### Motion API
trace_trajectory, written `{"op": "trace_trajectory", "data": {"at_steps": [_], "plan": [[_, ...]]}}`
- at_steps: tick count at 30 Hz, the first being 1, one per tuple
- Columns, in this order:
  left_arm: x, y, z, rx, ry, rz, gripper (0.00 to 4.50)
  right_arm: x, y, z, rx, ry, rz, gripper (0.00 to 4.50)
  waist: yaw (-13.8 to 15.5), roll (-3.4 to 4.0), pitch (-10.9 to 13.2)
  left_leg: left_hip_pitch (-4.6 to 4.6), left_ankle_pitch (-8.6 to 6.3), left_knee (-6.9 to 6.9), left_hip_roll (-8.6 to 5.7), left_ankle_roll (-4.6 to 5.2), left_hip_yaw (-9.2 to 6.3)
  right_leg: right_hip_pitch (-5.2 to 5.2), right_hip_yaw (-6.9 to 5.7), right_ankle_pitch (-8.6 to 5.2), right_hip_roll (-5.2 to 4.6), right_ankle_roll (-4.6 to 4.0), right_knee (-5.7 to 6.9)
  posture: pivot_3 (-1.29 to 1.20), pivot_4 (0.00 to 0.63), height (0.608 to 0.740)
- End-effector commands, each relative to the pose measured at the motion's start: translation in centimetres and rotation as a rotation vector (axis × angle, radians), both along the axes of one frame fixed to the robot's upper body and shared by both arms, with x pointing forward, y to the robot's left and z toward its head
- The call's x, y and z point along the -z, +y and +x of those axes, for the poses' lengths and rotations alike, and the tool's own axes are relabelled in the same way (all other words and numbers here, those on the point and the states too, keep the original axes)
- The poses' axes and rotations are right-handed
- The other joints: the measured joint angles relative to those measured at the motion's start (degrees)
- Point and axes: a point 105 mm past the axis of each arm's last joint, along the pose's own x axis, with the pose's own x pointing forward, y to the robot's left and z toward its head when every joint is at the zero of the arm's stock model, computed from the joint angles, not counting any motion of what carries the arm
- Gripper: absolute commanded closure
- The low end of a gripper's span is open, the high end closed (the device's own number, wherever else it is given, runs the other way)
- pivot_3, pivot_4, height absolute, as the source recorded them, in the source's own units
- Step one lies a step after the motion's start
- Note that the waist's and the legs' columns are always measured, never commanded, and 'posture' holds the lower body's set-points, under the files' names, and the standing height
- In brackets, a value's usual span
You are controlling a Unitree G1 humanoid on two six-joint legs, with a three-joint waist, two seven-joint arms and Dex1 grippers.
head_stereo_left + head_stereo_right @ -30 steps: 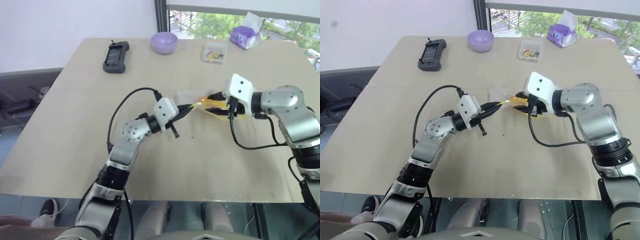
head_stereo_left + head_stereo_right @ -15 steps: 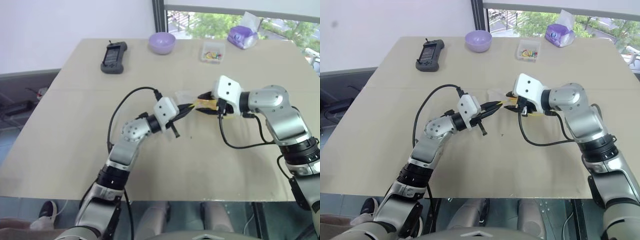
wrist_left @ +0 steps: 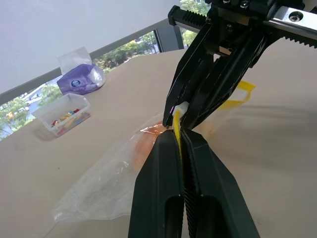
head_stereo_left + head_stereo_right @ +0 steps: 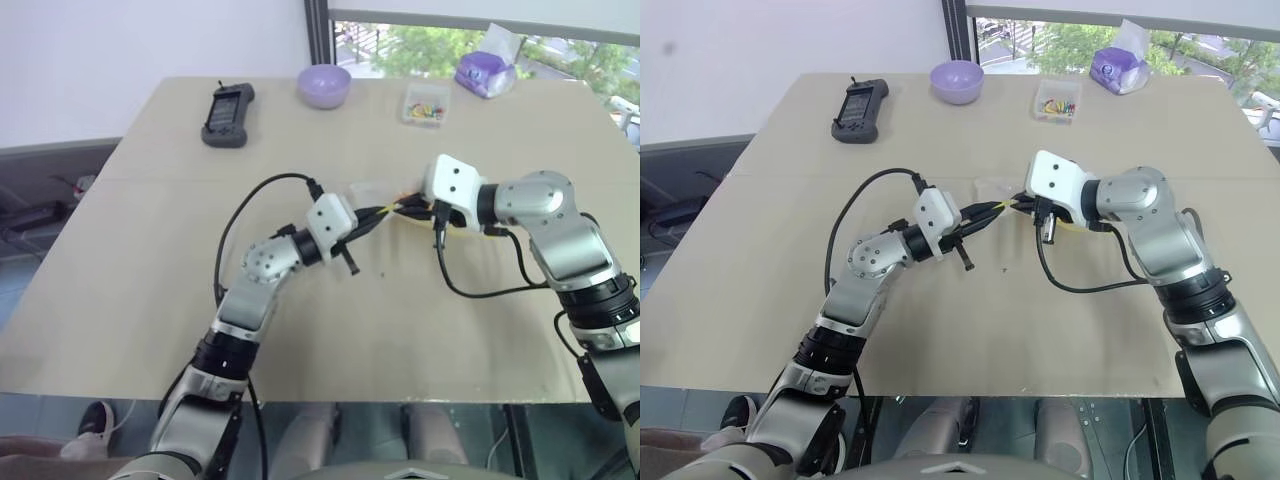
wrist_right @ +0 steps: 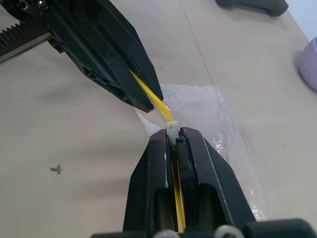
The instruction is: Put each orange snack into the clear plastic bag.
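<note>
We see 2 grippers meeting mid-table: the left gripper (image 3: 181,133) and right gripper (image 5: 172,131) both pinch the clear plastic bag (image 3: 106,186) by its yellow seal strip (image 5: 148,94); the orange snack (image 3: 145,148) seems inside.

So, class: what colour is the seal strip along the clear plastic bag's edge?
Yellow; the clear plastic bag shows it best in the right wrist view.

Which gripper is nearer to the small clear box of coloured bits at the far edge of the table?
Right. The right gripper is shut on the clear plastic bag, roughly below the box; the left gripper pinches the same strip from farther left.
</note>
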Motion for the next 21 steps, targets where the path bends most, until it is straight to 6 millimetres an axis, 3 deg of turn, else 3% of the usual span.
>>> {"op": "trace_trajectory", "data": {"at_steps": [1,11,18,21], "plan": [[-1.46,-0.23,-0.45,0.019,-0.054,-0.019,4.50,-2.03,0.47,-0.44,-0.034,-0.071,0.020,4.47,0.00,0.00,0.00,0.00,0.00,0.00,0.00,0.00,0.00,0.00,0.00,0.00,0.00,0.00,0.00,0.00,0.150,0.740],[-1.44,-0.25,-0.33,0.018,-0.051,-0.019,4.50,-2.83,1.30,-0.96,-0.129,-0.168,0.044,4.47,-0.01,0.00,0.00,0.00,0.00,0.00,0.00,0.00,0.00,0.00,0.00,0.00,0.00,0.00,0.00,0.00,0.150,0.740],[-1.47,-0.30,-0.36,0.021,-0.051,-0.018,4.50,-2.10,1.13,-1.23,-0.179,-0.183,0.002,4.47,-0.02,0.00,0.00,0.00,0.00,0.00,0.00,0.00,0.00,0.00,0.00,0.00,0.00,0.00,-0.01,0.00,0.150,0.740],[-1.48,-0.28,-0.35,0.020,-0.052,-0.017,4.50,-2.21,1.14,-1.09,-0.177,-0.196,0.007,3.45,-0.04,0.00,0.00,0.00,0.00,0.00,0.00,0.00,0.00,0.00,0.00,0.00,0.01,0.00,0.00,0.00,0.150,0.740]]}}
